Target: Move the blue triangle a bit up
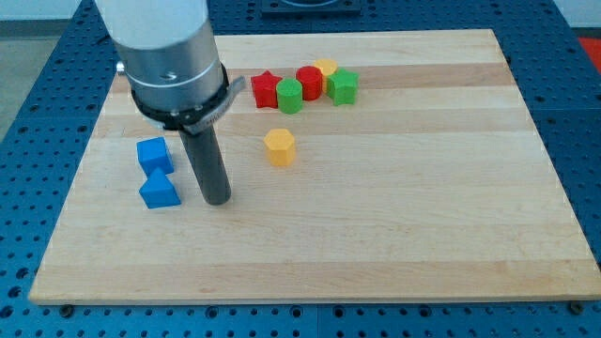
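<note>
A lab bench — wooden board (394,188) on a blue perforated mounting table (38,84).

No readable text — none anywhere.

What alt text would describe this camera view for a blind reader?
My tip rests on a wooden board, just right of the blue triangle, with a blue cube directly above it. Red, green and yellow blocks sit farther up.

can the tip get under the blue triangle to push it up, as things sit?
Probably yes. My tip sits just to the view's right of the blue triangle, with bare board below it. Caveat: the blue cube sits right above the triangle and may get pushed along.
</note>
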Controlling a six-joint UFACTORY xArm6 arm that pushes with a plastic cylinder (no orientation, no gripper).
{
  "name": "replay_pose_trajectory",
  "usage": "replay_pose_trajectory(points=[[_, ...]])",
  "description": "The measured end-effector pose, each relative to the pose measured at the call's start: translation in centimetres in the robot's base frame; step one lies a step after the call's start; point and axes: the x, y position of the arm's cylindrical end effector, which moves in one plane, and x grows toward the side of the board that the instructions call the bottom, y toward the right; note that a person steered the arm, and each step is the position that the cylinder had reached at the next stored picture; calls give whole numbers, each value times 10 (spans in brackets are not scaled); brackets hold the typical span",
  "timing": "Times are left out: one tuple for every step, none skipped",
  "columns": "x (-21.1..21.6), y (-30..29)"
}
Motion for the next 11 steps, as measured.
replay_pose_trajectory(points=[[38,-18],[38,-39],[4,-43],[-25,-43],[-30,-43],[-30,-43],[-25,-43],[-18,-44],[-25,-47],[-32,-47],[-31,-47]])
